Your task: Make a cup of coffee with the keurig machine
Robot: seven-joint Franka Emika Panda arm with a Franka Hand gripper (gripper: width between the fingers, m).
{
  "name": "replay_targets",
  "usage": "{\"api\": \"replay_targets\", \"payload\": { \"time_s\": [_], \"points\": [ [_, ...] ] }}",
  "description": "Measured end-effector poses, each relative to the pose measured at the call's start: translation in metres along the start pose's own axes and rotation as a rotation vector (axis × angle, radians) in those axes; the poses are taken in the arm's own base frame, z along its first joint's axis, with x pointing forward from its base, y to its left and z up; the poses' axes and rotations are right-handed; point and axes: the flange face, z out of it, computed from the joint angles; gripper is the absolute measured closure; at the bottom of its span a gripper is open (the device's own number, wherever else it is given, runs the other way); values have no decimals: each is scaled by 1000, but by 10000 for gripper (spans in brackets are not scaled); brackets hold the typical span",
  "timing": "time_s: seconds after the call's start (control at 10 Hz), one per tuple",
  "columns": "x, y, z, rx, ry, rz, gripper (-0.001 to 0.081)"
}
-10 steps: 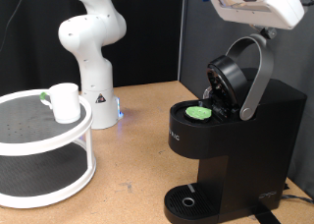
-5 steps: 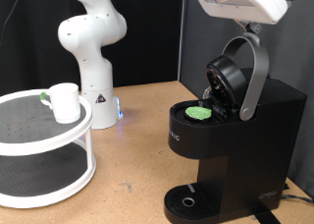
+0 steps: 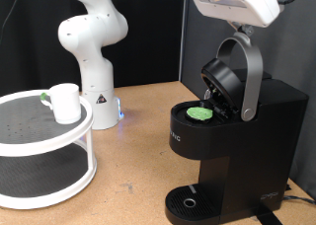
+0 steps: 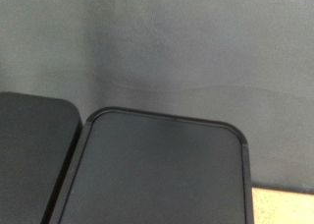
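With my claw's fingers out of view above the keurig machine (image 3: pixel 232 136) on the desk (image 3: pixel 138 136), lid up over a green-topped pod (image 3: pixel 201 113), I judged its stiff arched handle (image 3: pixel 249 72) the best hold; the cup (image 3: pixel 65 102) sat apart on a white rack (image 3: pixel 44 176).

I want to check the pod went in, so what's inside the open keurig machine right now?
The keurig machine has its lid raised, and a green-topped pod sits in the brew chamber. Only the pod's top shows; the chamber walls cover the rest. The round drip tray holds nothing; the cup sits on the white shelf.
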Motion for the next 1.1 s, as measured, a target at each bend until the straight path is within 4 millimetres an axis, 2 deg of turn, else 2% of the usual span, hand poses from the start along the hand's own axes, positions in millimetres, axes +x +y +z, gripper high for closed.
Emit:
{"api": "replay_targets", "payload": {
  "time_s": [0.6,1.1],
  "points": [
    [-29,29,-26,-8,7,50,805],
    [-54,50,-35,-10,-8,54,805]
  ]
}}
